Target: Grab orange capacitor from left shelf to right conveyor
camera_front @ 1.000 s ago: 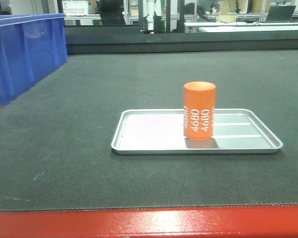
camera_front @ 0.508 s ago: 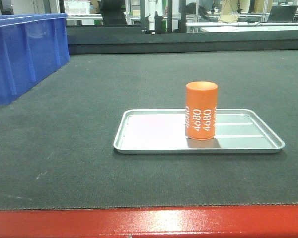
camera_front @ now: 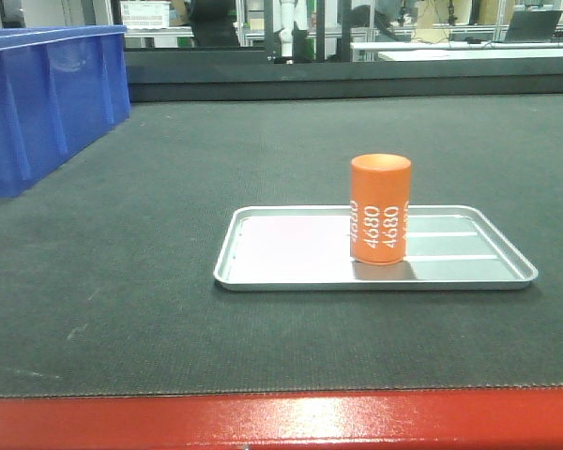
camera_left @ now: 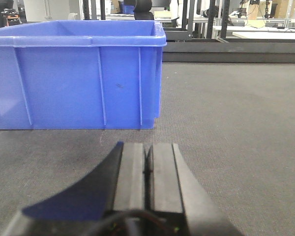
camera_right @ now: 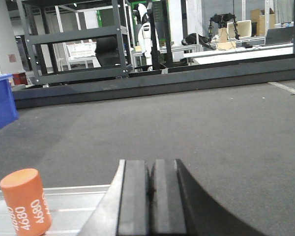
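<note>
The orange capacitor [camera_front: 380, 208], printed "4680", stands upright in a shallow silver tray [camera_front: 281, 255] on the dark conveyor belt [camera_front: 150, 187], which has a red front edge [camera_front: 281, 424]. In the right wrist view the capacitor [camera_right: 25, 200] is at the lower left, left of my right gripper [camera_right: 151, 163]. That gripper is shut and empty, low on the near side of the tray [camera_right: 78, 199]. My left gripper [camera_left: 147, 146] is shut and empty, low over the belt in front of a blue bin [camera_left: 73, 78]. The stainless-steel left shelf is out of view.
The blue plastic bin [camera_front: 47, 94] stands on the belt at the far left. A dark raised rail [camera_front: 357, 80] runs along the belt's far side. A dark metal rack [camera_right: 73, 44] and work tables stand beyond it.
The front view has shifted slightly, so the capacitor and tray sit a few pixels further right than in the earliest view. The capacitor still stands in the tray.
</note>
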